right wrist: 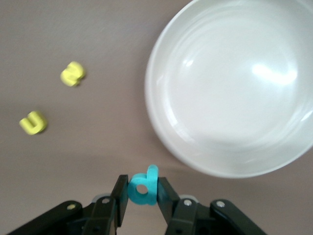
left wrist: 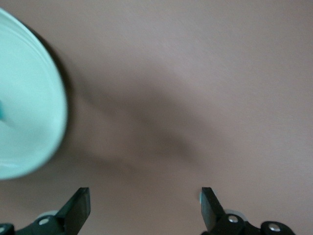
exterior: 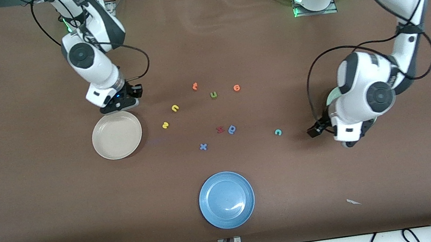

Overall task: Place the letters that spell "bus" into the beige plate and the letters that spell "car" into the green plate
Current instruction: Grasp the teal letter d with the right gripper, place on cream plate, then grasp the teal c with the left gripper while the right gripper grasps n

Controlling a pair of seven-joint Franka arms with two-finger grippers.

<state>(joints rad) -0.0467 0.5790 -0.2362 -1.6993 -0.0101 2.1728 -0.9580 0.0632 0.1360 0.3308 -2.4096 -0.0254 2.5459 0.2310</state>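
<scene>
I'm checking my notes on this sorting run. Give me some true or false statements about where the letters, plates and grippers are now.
1. The right gripper is shut on the teal d. True.
2. The beige plate already holds two letters. False: it is empty.
3. The left gripper is open with nothing between its fingers. True.
4. The yellow u and the yellow s lie in the blue plate. False: both lie on the table beside the beige plate.
5. The teal c lies on the table. True.
</scene>
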